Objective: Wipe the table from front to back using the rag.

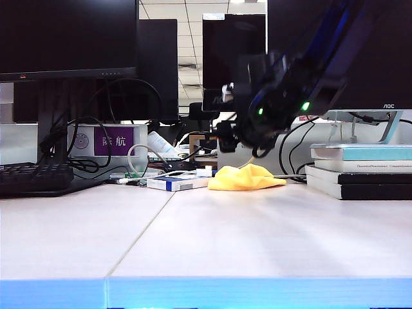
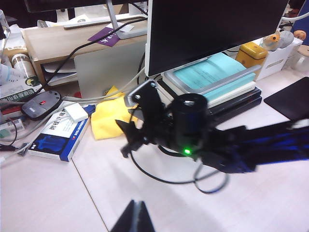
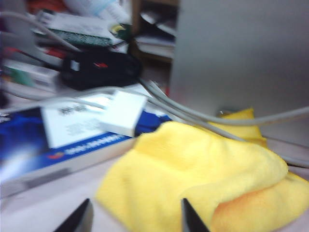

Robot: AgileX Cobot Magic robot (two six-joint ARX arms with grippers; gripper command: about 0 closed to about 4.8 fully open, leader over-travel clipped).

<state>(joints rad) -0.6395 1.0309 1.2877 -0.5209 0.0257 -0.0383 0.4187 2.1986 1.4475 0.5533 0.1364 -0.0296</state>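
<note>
Bare worktop [image 1: 257, 244]; beyond, right fingers [image 3: 135, 217] spread before rag [image 3: 203, 174], left fingers [image 2: 134, 217] shut, empty; risk snagging cables [image 3: 203, 113].

An office is showing here: dark monitors [image 1: 67, 35] are standing along the back of the pale bench [image 1: 257, 238], a keyboard [image 1: 32, 177] is lying at one side, cables are trailing between them, books [image 1: 360, 170] are sitting stacked, and ceiling panels [image 1: 193, 38] are running overhead.
</note>
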